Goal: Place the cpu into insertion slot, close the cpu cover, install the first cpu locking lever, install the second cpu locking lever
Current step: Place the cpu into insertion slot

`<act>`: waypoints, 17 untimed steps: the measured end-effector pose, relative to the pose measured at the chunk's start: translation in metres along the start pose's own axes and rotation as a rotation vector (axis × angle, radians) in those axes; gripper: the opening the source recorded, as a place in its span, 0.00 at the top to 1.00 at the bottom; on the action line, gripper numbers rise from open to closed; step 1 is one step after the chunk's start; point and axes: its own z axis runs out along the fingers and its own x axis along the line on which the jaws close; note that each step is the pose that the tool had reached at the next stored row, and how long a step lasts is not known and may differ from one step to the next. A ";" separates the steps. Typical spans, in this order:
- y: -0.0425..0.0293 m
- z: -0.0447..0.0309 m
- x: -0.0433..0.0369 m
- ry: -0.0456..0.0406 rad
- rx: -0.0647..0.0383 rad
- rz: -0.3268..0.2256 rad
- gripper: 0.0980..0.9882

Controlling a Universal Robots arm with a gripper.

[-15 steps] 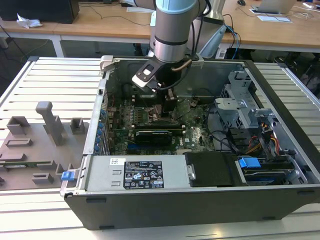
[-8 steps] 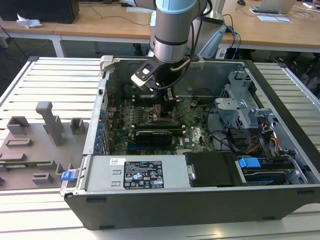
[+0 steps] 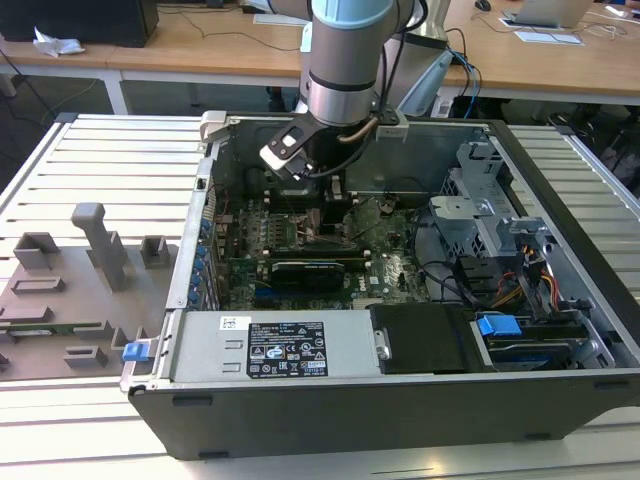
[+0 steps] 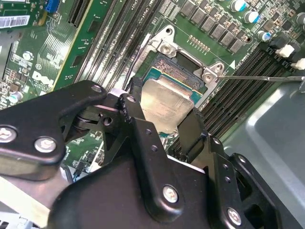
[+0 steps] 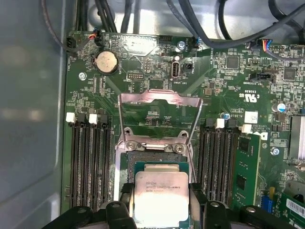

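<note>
Two black fingers of the gripper pinch the cpu by its sides. The cpu has a shiny grey top and lies flat between them. It is right over the slot, and a dark strip of the slot peeks out past its far edge. I cannot tell if the cpu touches the slot or hangs just above it.

The cover is open. It is flipped back from the slot on its hinge, and the green board shows through its big square hole. Long black memory slots run on both sides of the slot. A round silver battery sits on the board, well past the cover. In the second wrist view, a thin metal rod sticks out from a corner of the slot, over the memory slots.

In the exterior view, the arm reaches straight down into an open computer case. The case lies on a table of metal slats. A grey tray with little grey stands lies beside the case, on the exterior view's left.
</note>
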 end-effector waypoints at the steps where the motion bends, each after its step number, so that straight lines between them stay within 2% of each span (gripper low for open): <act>1: 0.0000 0.0001 0.0000 0.0002 0.000 0.008 0.50; 17: 0.0000 0.0005 0.0000 0.0015 0.001 0.108 0.50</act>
